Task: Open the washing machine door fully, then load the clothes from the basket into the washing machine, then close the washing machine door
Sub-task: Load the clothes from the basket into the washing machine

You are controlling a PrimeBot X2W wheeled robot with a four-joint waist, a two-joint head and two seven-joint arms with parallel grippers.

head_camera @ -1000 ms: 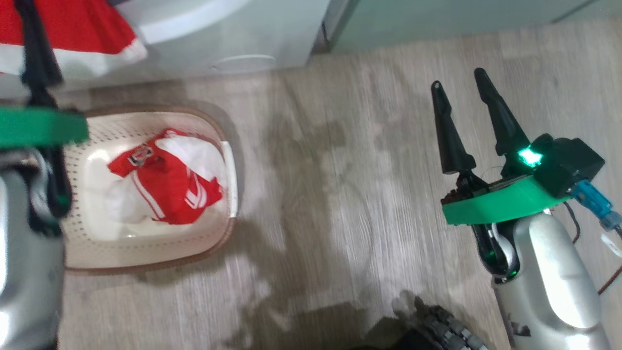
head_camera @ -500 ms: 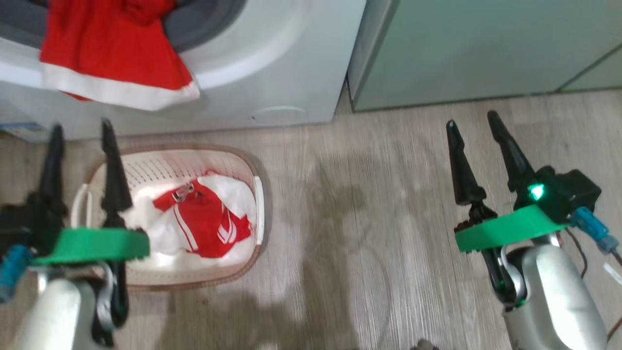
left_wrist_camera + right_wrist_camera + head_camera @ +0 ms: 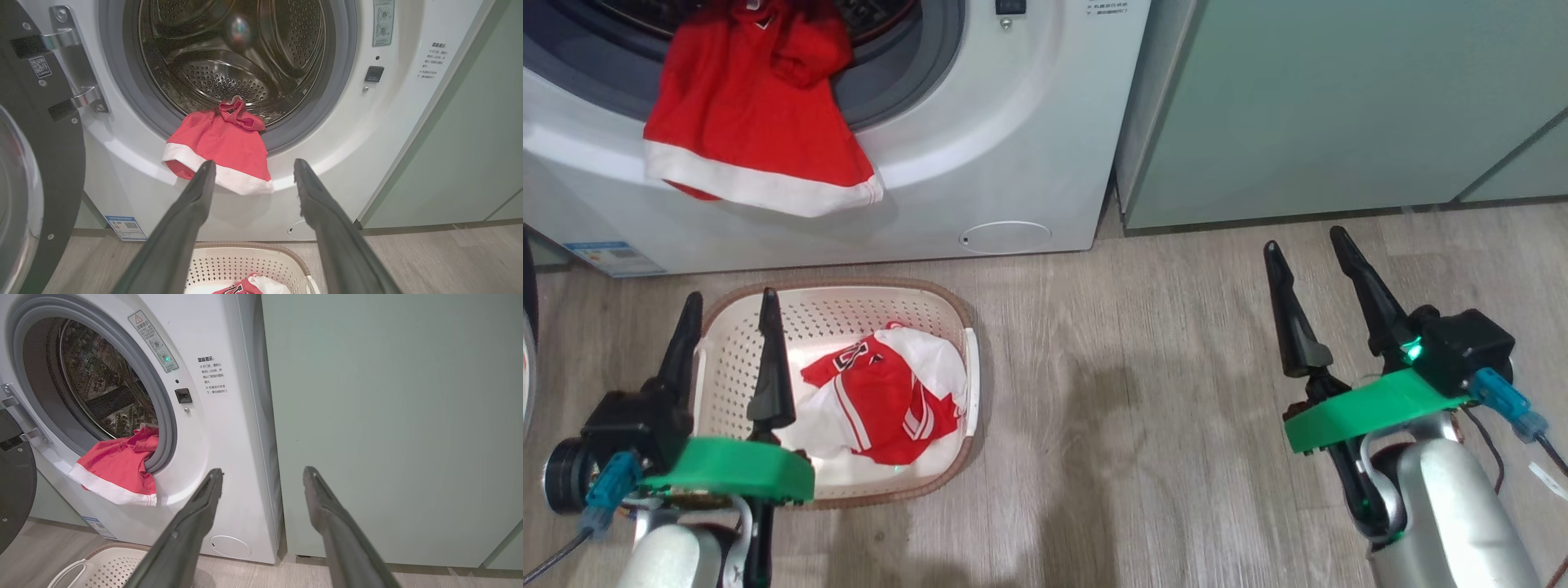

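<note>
Red clothes (image 3: 882,400) lie in the basket (image 3: 849,284), just right of the left claw (image 3: 730,294); the right claw (image 3: 1303,238) is far off. Both claws stand spread, empty.

Red garment (image 3: 220,151) across gasket (image 3: 339,61) lip

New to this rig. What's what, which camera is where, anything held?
The robot faces a white front-loading washing machine, its black-rimmed round glass door open. The head view looks down from its head; each wrist view looks along that arm's dark fingers. On the wooden floor sits a cream perforated plastic basket holding a red and white striped garment. A red garment with a white hem hangs out of the drum. The left end effector and right end effector are open, holding nothing.
</note>
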